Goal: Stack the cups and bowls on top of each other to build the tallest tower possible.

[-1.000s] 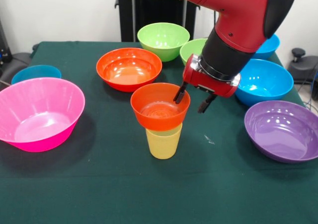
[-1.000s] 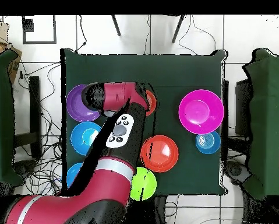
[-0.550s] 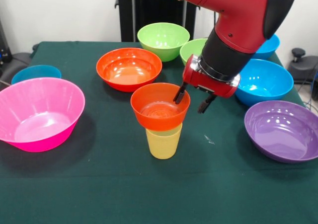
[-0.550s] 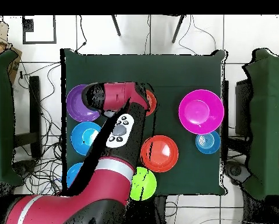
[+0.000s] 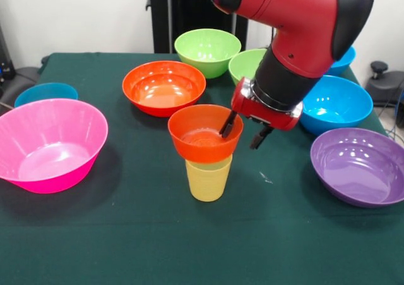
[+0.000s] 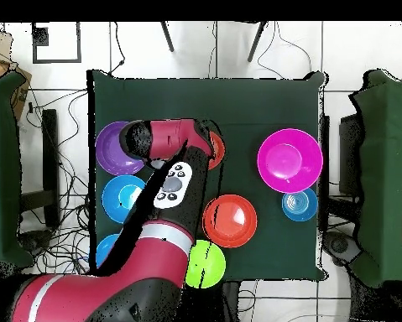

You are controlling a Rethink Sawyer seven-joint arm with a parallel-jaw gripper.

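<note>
The hand point(image 5: 242, 131) straddles the rim of the small orange bowl point(image 5: 204, 133): one finger reaches down inside the bowl, the other hangs outside the wall, and the two stand visibly apart, so the hand looks spread around the rim, not pinching it. That bowl sits on the mouth of the pale-yellow cup point(image 5: 209, 179), which stands upright near the middle of the counter point(image 5: 126, 247). Cup and bowl together make a two-piece tower, and nothing else rests on it.

Around it, the larger orange bowl point(image 5: 164, 86) lies just behind, toward the counter's far edge, with two lime green bowls point(image 5: 207, 51) beyond it. The big pink bowl point(image 5: 49, 144) sits at one side edge with a small blue bowl point(image 5: 45, 94) behind it. At the opposite side edge are the purple bowl point(image 5: 358, 165) and a blue bowl point(image 5: 334, 103), with another blue one partly hidden by the arm.

Judging from this, the step in hand is taking the small orange bowl off the cup, at or near the point of gripping it. The next move likely calls for closing the fingers on the rim and lifting the bowl clear of the cup, since the bowl overhangs the narrow cup and could tip. After that, the bowl would need setting down on the counter.
</note>
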